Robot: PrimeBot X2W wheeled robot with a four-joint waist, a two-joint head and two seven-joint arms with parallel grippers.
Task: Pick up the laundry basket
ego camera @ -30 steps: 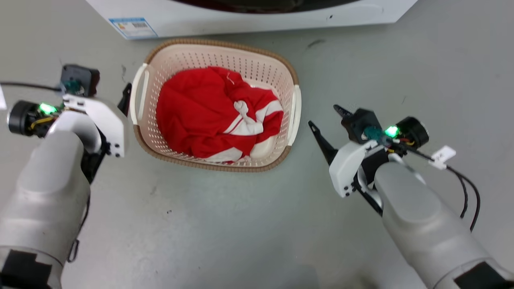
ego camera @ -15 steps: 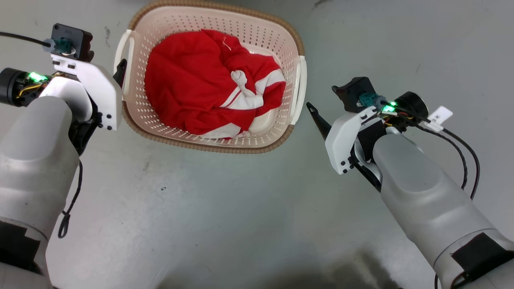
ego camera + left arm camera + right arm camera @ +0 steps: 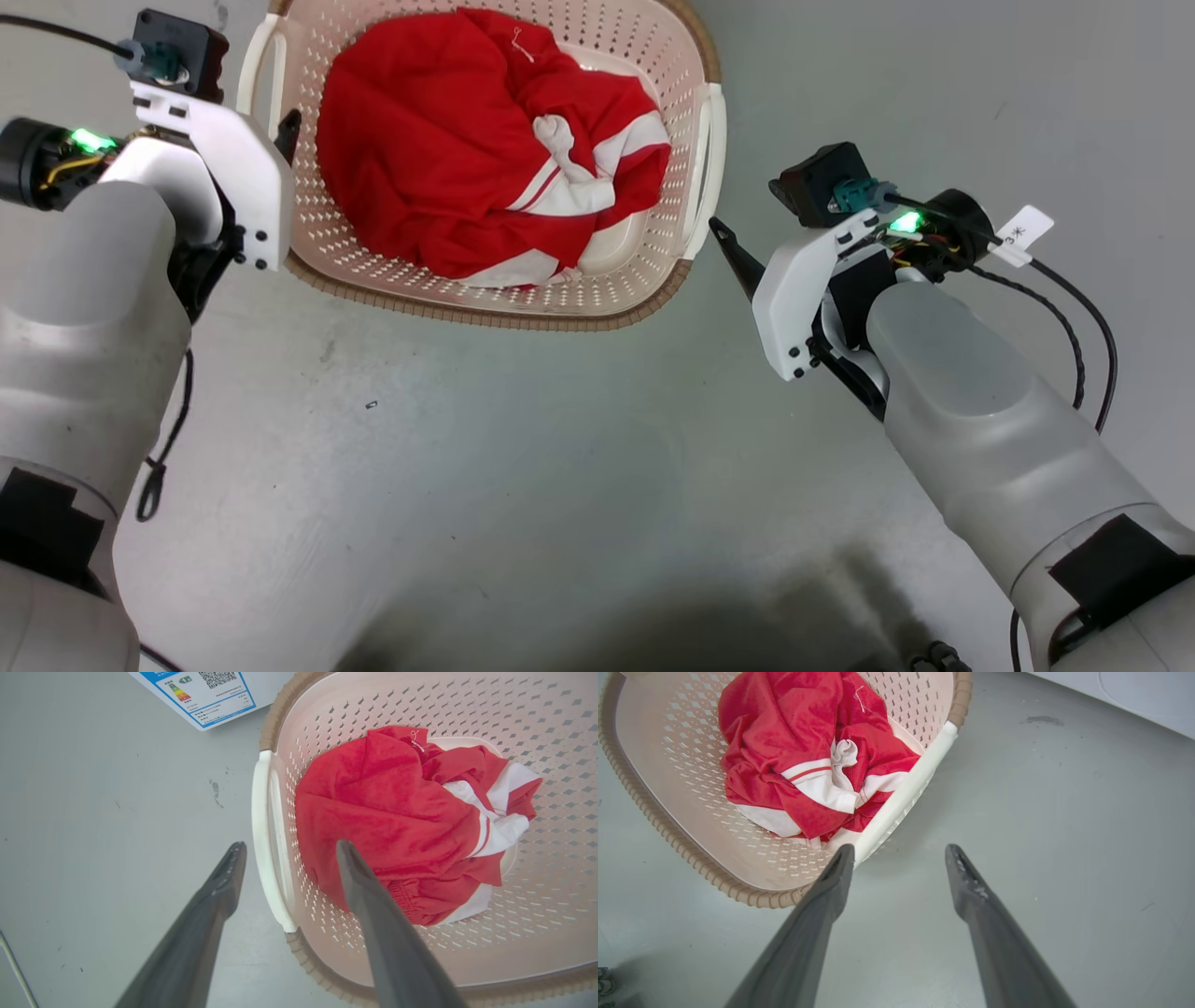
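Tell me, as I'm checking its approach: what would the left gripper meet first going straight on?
Probably the basket handle: the open left gripper straddles it, one finger outside, one over the cloth; depth unclear.

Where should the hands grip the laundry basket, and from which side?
By its two side handles, one hand each, from outside. The laundry basket is wide and holds a red garment, so a one-sided grip would likely tip it. Each handle is a thin bar with a slot behind. The open left hand straddles the left handle; the open right hand sits outside the right handle.
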